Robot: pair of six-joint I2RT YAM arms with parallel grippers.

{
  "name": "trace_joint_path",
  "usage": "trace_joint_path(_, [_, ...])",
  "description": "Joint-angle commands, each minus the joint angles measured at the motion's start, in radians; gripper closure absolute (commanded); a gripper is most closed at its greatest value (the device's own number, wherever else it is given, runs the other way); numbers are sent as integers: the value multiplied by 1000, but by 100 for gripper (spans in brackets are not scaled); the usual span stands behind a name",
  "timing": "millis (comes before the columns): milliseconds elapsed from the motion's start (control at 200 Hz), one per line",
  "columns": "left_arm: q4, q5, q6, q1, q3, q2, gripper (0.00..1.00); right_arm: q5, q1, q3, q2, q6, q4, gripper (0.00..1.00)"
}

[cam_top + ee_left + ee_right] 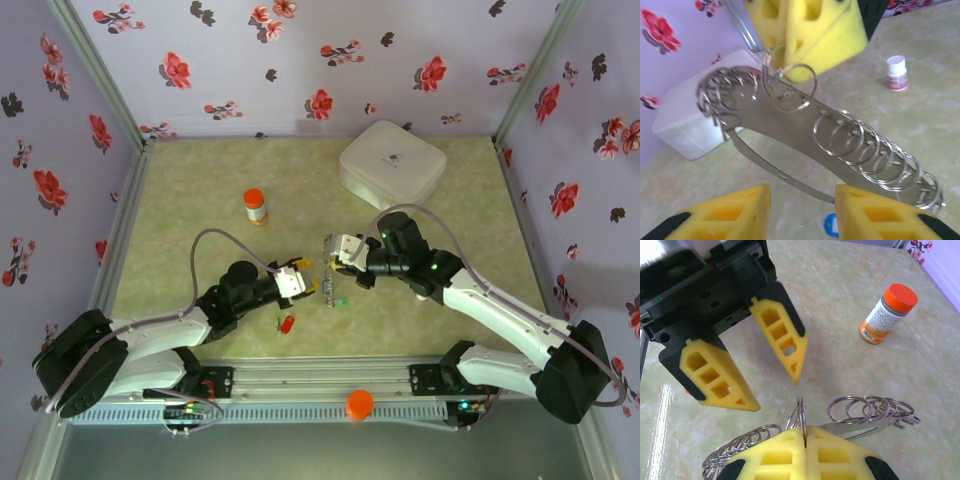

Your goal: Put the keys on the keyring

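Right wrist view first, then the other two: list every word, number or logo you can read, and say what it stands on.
No text can be read in any view.
Orange-capped bottle: printed label, too small and blurred to read.
White case: small dark mark on the lid, too small to read.
White-capped bottle: pink label, blurred.

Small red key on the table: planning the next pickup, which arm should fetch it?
Left. The left gripper is open and empty near the small red key; the right gripper is shut on the silver metal keyring.
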Motion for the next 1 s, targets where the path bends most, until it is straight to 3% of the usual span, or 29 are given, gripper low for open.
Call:
trace_joint_path(0, [108, -33, -7, 9, -28, -32, 58, -24, 6, 12, -24, 18, 4, 100])
trace_joint_path(90, [5, 128, -209, 76, -18, -91, 54, -15, 6, 12, -26, 11, 6, 100])
trace_joint_path(180, [9, 247, -445, 119, -51, -140, 51, -14, 6, 18, -23, 5, 7, 100])
trace_joint_path(330, [-2, 310, -903, 135, -59, -185, 58, -28, 8, 37, -13, 3, -1, 100])
trace_joint_path(520, [57, 325, -1294, 137, -72, -162, 59, -31, 11, 31, -11, 8, 1, 100])
trace_joint_path(845, [414, 428, -1617, 152, -87, 111, 62, -49, 14, 22, -7, 19, 23, 100])
trace_joint_path(995, [560, 469, -1668, 153, -57, 245, 64, -61, 16, 22, -7, 23, 25, 100])
